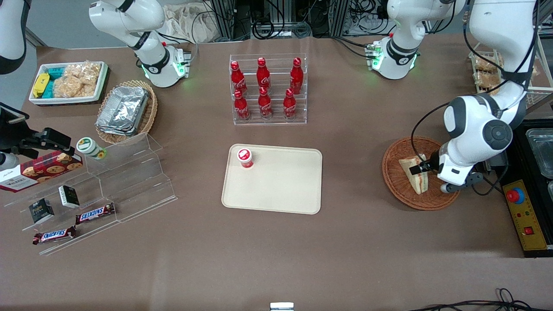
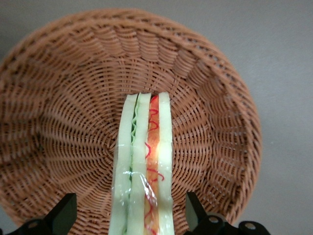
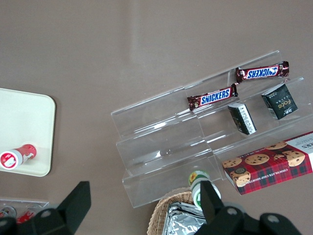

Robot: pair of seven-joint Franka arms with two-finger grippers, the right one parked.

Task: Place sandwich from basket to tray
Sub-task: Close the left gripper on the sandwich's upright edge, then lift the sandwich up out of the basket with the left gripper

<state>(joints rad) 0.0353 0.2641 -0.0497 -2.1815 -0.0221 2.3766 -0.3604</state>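
The sandwich (image 1: 409, 173) is a pale wedge standing on edge in the round reddish-brown wicker basket (image 1: 394, 186) toward the working arm's end of the table. In the left wrist view the sandwich (image 2: 146, 147) shows its green and red-orange filling layers, with the basket (image 2: 63, 98) weave all around it. My left gripper (image 1: 421, 168) (image 2: 128, 215) is above the basket, open, one finger on each side of the sandwich with a small gap at both sides. The cream tray (image 1: 281, 185) lies flat at the table's middle.
A small red-capped cup (image 1: 245, 157) stands on the tray's corner. An acrylic rack of cola bottles (image 1: 268, 88) is farther from the front camera than the tray. A yellow control box with a red button (image 1: 525, 211) lies beside the basket. Stepped acrylic shelves (image 1: 108, 190) sit toward the parked arm's end.
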